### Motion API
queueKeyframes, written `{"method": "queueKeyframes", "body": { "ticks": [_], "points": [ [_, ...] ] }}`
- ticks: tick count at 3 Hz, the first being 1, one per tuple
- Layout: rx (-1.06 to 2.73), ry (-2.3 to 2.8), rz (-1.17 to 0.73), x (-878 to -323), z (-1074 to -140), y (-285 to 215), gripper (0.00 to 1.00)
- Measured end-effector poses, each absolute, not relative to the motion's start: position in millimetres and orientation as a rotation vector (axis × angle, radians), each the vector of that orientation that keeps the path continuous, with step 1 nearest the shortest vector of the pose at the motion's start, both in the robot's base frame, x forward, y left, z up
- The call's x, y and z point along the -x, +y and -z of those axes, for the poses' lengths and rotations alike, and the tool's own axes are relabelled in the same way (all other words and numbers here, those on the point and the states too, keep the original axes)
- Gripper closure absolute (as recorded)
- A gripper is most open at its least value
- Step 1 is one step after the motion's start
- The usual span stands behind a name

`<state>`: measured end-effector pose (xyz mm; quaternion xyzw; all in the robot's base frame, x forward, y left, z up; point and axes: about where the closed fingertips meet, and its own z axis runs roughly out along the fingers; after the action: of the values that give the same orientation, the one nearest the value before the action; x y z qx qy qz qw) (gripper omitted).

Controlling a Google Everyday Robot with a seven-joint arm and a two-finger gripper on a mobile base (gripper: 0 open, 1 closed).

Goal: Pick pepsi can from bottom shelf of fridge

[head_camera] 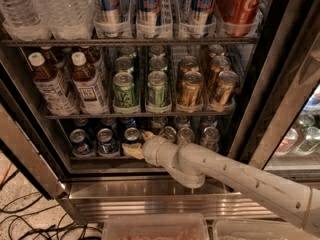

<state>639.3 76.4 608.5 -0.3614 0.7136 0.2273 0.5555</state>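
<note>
Camera view: fridge [150, 190] open, steel frame along the bottom, dark wire racks inside. White arm [240, 179] enters from lower right and reaches into the lowest level.

Top rack: water bottles [60, 9], tall blue cans [150, 4], one red can [240, 4].

Middle rack: tea bottles [86, 81] at left, green cans [125, 89] in the centre, gold cans [190, 86] at right.

Bottom shelf [90, 157]: short blue cans at left, silver cans [210, 136] at right, all upright.

Gripper [136, 145] is inside the bottom shelf, at the third blue can from the left, the pepsi can [131, 135]. The can stands upright at the front of the shelf, right against the gripper, just beside a second blue can [105, 139] on its left. Closed; gripping or not: cannot tell from this angle.

Floor at lower left: dark cables [20, 219].
</note>
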Motion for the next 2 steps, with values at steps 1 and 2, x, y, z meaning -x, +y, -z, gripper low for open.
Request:
{"method": "queueKeyframes", "body": {
  "ticks": [1,2],
  "points": [
    [0.867,1.662,-0.542,-633.8,-616.9,81.3,1.00],
    [0.899,1.609,-0.549,-622.3,-636.3,90.7,1.00]
  ]
}}
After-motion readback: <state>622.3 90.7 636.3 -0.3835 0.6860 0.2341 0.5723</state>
